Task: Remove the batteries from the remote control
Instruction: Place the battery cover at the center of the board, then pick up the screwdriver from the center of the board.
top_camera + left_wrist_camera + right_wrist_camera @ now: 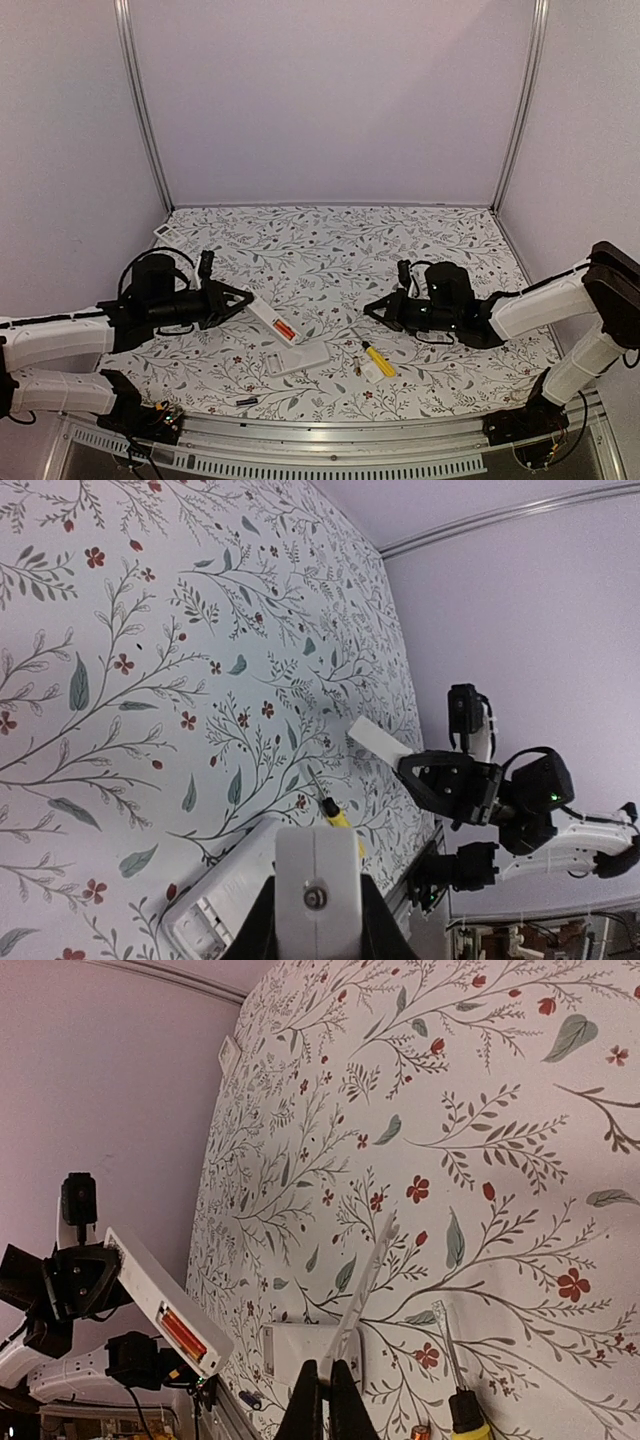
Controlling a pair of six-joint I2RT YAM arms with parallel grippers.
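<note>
1. Just behind and left of the flat remote [297,358] that lies on the table [400,250], the left gripper [243,300] is clenched around one end of a second, held remote [272,320]. It holds this one off the surface, slanting down toward the flat one.
2. Two red-orange batteries sit in the held remote's open compartment, on the part nearest the flat remote. The right wrist view shows the same cells [183,1333].
3. A dark battery [247,401] lies loose on the table, in front of and left of the flat remote, near the front edge.
4. To the right of and behind the flat remote, the right gripper [368,308] points toward it. Its fingers [310,1405] are pinched tight on a thin white cover plate [365,1280], seen edge-on from its own wrist camera and as a flat tab [375,740] from the left wrist.
5. A yellow-handled screwdriver [379,360] lies on the table just right of the flat remote.
6. The flat remote lies with its battery bay open [225,900]. I cannot tell whether any cells are in it.
7. A small white piece [165,232] rests well behind and left of the flat remote, by the back-left corner.
</note>
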